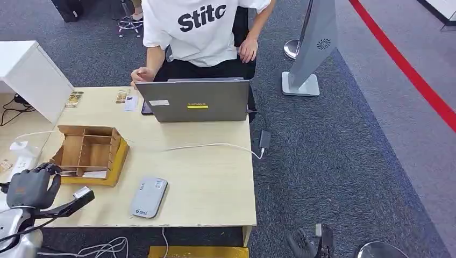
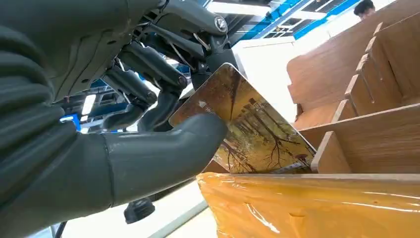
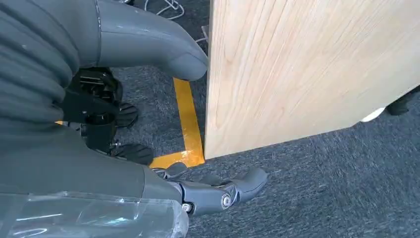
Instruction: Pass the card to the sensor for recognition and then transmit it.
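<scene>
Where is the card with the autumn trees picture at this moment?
The card is pinched in the left hand, at the near-left corner of the table, just beside the wooden divider box; the left wrist view shows it best.

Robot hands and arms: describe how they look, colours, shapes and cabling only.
The left robot hand is dark grey with a ribbed cover at the wrist, a thick smooth grey thumb and darker, jointed fingers with exposed linkages. Its arm is silver, with black cables alongside. The right robot hand has the same grey ribbed cover, dark segmented fingers and a clear plastic piece near the wrist.
</scene>
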